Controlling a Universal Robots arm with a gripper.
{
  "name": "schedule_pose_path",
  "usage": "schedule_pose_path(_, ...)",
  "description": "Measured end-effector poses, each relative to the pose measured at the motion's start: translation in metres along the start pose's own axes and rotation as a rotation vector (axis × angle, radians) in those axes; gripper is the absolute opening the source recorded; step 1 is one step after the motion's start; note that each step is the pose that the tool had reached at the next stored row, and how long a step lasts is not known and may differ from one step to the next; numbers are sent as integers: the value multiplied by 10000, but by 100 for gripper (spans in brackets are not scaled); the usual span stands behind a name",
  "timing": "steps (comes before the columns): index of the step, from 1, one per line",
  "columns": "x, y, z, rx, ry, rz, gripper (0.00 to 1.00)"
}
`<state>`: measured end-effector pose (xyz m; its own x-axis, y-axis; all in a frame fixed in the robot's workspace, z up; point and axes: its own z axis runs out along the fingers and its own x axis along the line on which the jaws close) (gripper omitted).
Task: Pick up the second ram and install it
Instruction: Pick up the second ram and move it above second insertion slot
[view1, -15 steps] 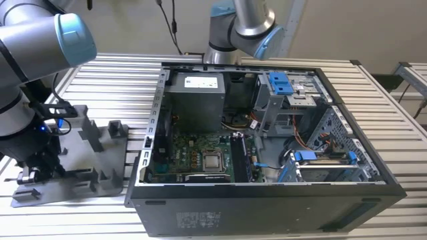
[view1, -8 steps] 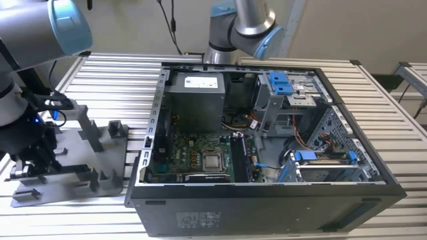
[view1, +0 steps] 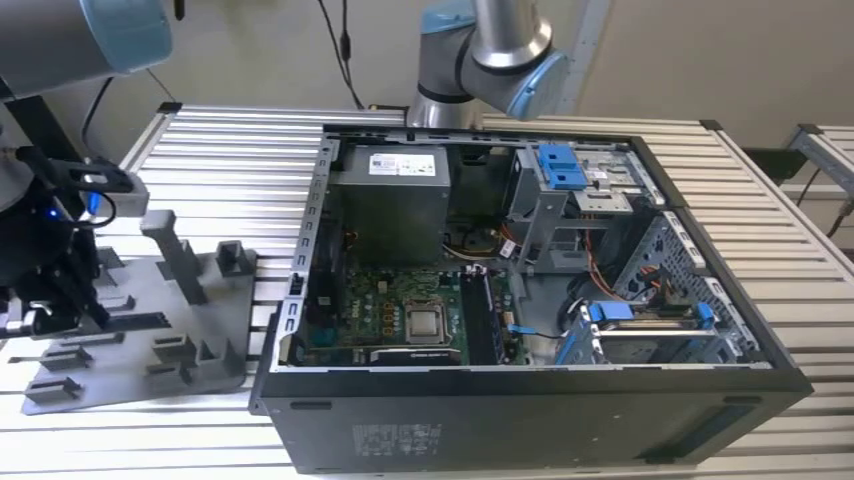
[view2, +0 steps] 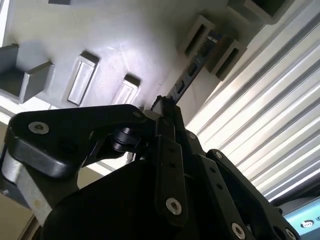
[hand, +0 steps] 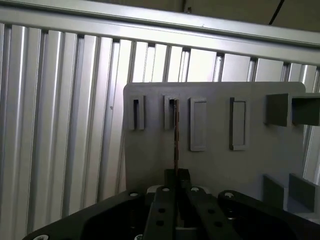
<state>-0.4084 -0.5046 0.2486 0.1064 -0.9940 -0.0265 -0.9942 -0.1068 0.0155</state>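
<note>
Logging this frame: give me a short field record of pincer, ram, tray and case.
pincer: shut on one end of the second ram, above the grey tray
second ram: on edge, other end between two tray holders
grey tray: on the slatted table, at the exterior view's left of the computer case
computer case: lid off, board exposed

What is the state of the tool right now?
The tool is closed on the second ram, at the grey tray.
</note>
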Motion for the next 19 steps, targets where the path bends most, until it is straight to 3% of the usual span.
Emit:
schedule_pose_path(4, -2, 1, -63, 2, -1, 116, 14)
schedule_pose_path(11, -3, 2, -97, 17, -9, 749, 14)
schedule_pose_path(19, -4, 2, -151, 21, 22, 869, 14)
